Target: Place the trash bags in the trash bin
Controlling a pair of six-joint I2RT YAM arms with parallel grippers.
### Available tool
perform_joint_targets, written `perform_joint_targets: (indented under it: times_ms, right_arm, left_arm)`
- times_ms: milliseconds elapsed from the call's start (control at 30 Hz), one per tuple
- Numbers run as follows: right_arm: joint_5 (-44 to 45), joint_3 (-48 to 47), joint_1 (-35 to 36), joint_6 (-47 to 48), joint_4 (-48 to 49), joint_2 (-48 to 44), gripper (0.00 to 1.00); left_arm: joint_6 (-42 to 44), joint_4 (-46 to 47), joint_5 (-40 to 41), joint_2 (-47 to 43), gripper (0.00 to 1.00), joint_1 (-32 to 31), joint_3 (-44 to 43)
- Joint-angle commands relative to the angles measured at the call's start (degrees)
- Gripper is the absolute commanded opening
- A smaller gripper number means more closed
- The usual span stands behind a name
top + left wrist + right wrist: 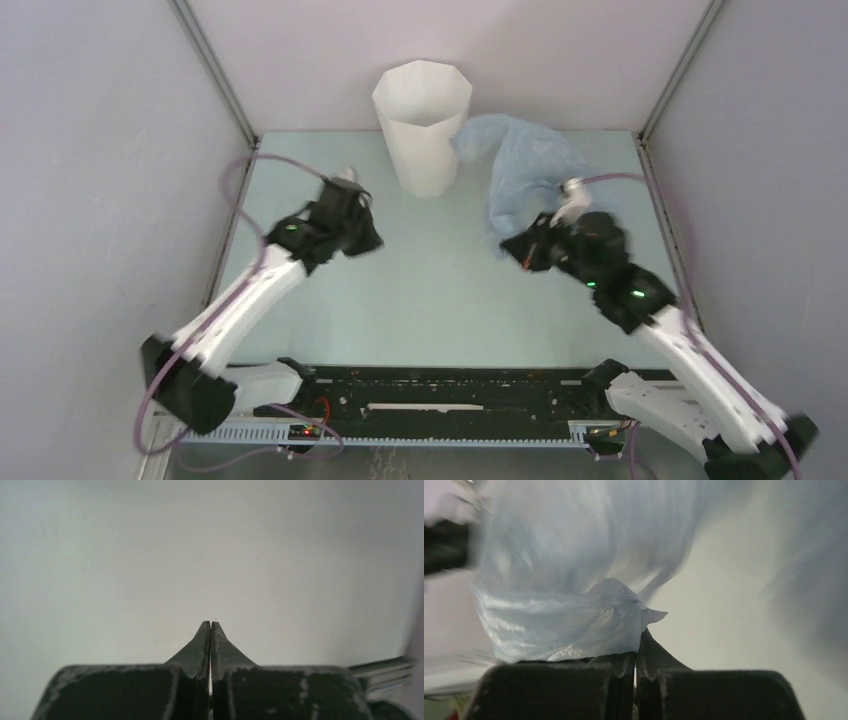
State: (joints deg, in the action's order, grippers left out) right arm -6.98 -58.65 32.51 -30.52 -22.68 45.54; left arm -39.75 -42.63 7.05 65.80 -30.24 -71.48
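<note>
The white faceted trash bin (pixel 423 125) stands upright at the back middle of the table. The pale-blue trash bag (pixel 523 168) hangs in the air from my right gripper, to the right of the bin, one end against its rim. My right gripper (pixel 519 247) is shut on a fold of the bag (pixel 574 615), which drapes over its left finger. My left gripper (pixel 367 240) is shut and empty, over bare table left of centre; its closed fingertips (pixel 205 630) show nothing between them.
Grey enclosure walls (pixel 100 150) stand on the left, right and back. The pale green table top (pixel 440 290) lies between the two arms. A black rail (pixel 440 390) runs along the near edge between the arm bases.
</note>
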Motion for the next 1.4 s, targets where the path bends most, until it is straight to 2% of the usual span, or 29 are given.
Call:
perform_joint_targets:
  times_ms: [0,67,167,267,333,400,433,467,533,667,700,833,900,1033,1167,1367]
  right_arm:
    - [-2.8,19.8,1.9,-7.1,-5.6,5.9,0.0]
    - [-4.1,22.2,2.3,-8.4,-4.4,4.3,0.0]
    - [-4.3,17.6,0.0,-5.6,-4.2,3.8,0.0]
    - [-7.6,1.7,-6.1,-0.9,-9.9,8.5,0.0]
    - [-7.2,-12.3,-7.5,2.8,-16.0,13.2,0.0]
    - [-6.1,-21.9,-6.7,5.3,-19.1,14.4,0.0]
    - [-6.6,-23.6,-6.5,5.3,-19.2,14.2,0.0]
    - [-8.2,-23.7,-6.2,4.9,-18.9,13.7,0.0]
    - [-13.1,-20.4,-5.4,4.7,-17.3,12.5,0.0]
    - [-34.6,-8.7,-4.2,6.6,-11.5,11.3,0.0]
    - [-37.2,-6.8,-3.6,7.8,-11.7,11.1,0.0]
    - [-36.3,1.8,-5.7,7.3,-12.8,7.1,0.0]
    - [-38.2,6.1,-9.4,5.6,-13.1,4.4,0.0]
    - [-39.6,10.9,-13.6,5.3,-19.3,-1.8,0.0]
    - [-36.7,12.5,-16.1,6.3,-26.2,-9.6,0.0]
    - [-27.3,13.8,-16.4,6.3,-31.8,-12.0,0.0]
  left_arm:
    - [-5.8,-3.9,-9.6,2.7,0.0,-0.5,18.1]
    - [-7.4,-1.9,-10.2,-1.3,0.0,-0.6,20.5]
    - [-6.9,-1.7,-7.4,-2.9,0.0,-0.2,15.2]
    - [-1.2,-6.3,-4.3,1.9,0.0,0.1,-2.2]
    - [1.7,-10.6,-2.5,5.2,0.0,-0.2,-19.5]
    - [2.7,-12.2,-2.1,5.8,0.0,-0.6,-27.3]
    - [2.7,-11.6,-2.7,4.9,0.0,-0.7,-27.6]
    - [2.8,-10.2,-3.7,3.5,0.01,-0.8,-26.1]
    - [3.1,-4.9,-6.4,-0.5,0.12,-0.8,-18.0]
    - [1.2,2.6,-11.5,-7.7,0.36,-0.7,-0.3]
    - [0.4,3.6,-12.1,-9.3,0.42,-0.8,2.9]
    - [-0.1,6.9,-14.7,-13.9,0.74,-0.8,11.9]
    - [1.6,6.4,-15.9,-13.7,0.85,-0.9,13.2]
    - [5.0,5.0,-17.4,-11.3,0.97,-1.0,12.9]
    - [7.9,7.7,-21.0,-7.1,0.99,-1.5,12.2]
    - [13.3,11.7,-23.3,4.0,1.0,-4.4,9.7]
